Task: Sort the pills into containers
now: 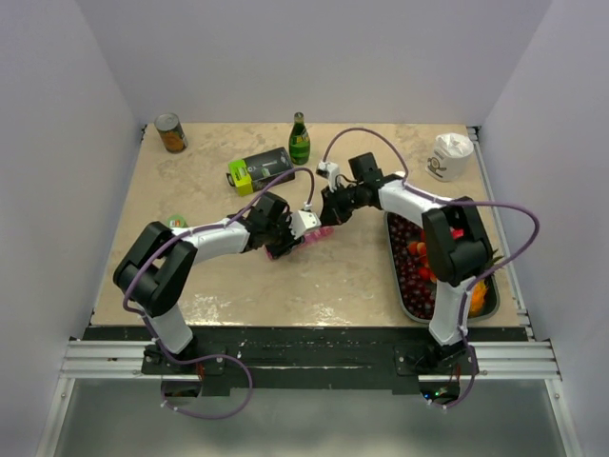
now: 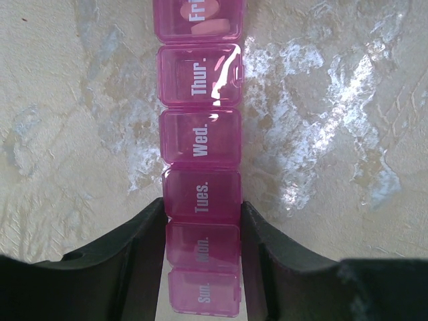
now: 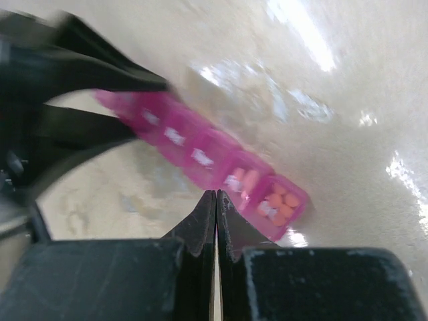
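The containers [image 2: 200, 144], one slim, see-through pink strip of day-marked compartments, run straight out from between the fingers of the left tool [image 2: 202, 206], low over the counter [image 2: 348, 134]. Whether the strip rests on the counter or sits just clear of it I cannot tell. That tool is clamped on the strip, with a dark finger [image 2: 144, 234] against each long side at the Mon. and Tues. compartments. Sun. sits back in the tool's throat, and Wed., Thur. and Fri. stretch ahead of its tips. Pale pink pills [image 2: 208, 15] show in Fri., the farthest compartment in the left wrist view.

In the blurred right wrist view, the strip crosses slantwise just ahead of the right tool [image 3: 215, 196]. Its two fingers are pressed together with nothing between them. Their tips hang close by the near edge of the strip, at the second compartment from its free end, but I cannot tell if they touch it. The end compartment, ahead and to the right of those tips, holds round orange pills [image 3: 284, 204].

From above, the two tools meet nose to nose over the strip at mid-counter. To the right of the right tool, under its arm, lies a grey tray [image 1: 391, 249] of red and orange fruit. A white cup [image 1: 449, 155] stands farther behind it, to its right. Beyond the left tool are a black-and-lime box [image 1: 259, 169] and a green bottle [image 1: 300, 139]. A can [image 1: 170, 133] stands well to the left of them.
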You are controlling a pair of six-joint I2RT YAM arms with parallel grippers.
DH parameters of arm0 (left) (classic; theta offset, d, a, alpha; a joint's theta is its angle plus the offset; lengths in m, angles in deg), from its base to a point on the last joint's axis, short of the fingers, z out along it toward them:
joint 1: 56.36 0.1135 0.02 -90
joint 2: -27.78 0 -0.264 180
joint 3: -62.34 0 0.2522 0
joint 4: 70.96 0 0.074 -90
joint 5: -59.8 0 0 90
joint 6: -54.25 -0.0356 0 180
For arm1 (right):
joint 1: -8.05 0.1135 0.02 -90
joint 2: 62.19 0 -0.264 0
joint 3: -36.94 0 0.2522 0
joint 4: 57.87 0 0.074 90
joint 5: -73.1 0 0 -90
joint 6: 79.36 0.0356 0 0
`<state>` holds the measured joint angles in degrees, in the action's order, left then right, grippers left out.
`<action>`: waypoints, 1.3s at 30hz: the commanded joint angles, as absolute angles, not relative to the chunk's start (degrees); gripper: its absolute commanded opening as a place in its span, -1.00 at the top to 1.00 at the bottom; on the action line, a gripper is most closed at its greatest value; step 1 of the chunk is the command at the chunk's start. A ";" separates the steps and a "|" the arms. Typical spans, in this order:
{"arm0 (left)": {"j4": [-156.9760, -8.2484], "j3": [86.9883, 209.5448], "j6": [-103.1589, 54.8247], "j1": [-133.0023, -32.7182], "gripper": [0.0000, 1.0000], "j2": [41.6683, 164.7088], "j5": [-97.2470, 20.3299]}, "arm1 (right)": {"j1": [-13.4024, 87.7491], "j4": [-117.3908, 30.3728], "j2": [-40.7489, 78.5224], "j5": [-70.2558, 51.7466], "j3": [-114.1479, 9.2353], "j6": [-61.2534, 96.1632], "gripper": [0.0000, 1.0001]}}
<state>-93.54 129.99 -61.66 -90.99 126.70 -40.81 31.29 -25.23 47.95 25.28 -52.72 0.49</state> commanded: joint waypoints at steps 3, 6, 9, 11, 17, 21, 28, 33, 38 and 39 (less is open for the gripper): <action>-97.55 130.15 -60.18 -90.81 0.79 129.82 -39.34 | 31.51 -18.09 60.06 15.72 -56.63 -2.63 1.00; -97.55 130.15 -60.18 -90.90 0.79 129.74 -39.34 | 31.51 -18.44 59.63 14.57 -56.63 -2.46 1.00; -97.63 130.15 -60.18 -90.90 0.79 129.65 -39.34 | 31.34 -18.44 57.52 18.51 -56.54 -3.15 1.00; -97.55 130.24 -59.92 -90.90 0.79 129.65 -39.25 | 31.08 -18.18 54.98 22.82 -56.54 -4.21 1.00; -96.67 130.68 -57.81 -90.81 0.64 128.60 -38.63 | 29.06 -19.49 46.01 28.46 -55.14 -6.23 0.99; -95.88 131.38 -56.05 -90.81 0.12 128.50 -38.20 | 27.39 -21.08 41.08 27.84 -53.29 -6.41 0.92; -95.88 132.17 -53.68 -90.81 -0.44 127.19 -36.53 | 23.43 -21.16 37.83 28.72 -52.67 -6.85 0.82; -95.61 132.08 -52.01 -90.38 -0.71 121.83 -37.05 | 22.73 -21.69 35.28 28.46 -52.06 -7.73 0.72; -95.01 130.60 -49.46 -88.89 -0.81 112.72 -37.40 | 21.76 -21.87 31.59 27.15 -51.18 -9.39 0.62; -94.48 130.07 -48.85 -88.53 -0.91 110.86 -37.40 | 21.67 -21.96 29.85 26.88 -51.00 -9.57 0.57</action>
<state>-96.66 130.90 -52.15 -90.18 120.14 -37.22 22.31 -20.51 36.48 27.22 -51.32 -7.12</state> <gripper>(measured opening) 0.897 0.184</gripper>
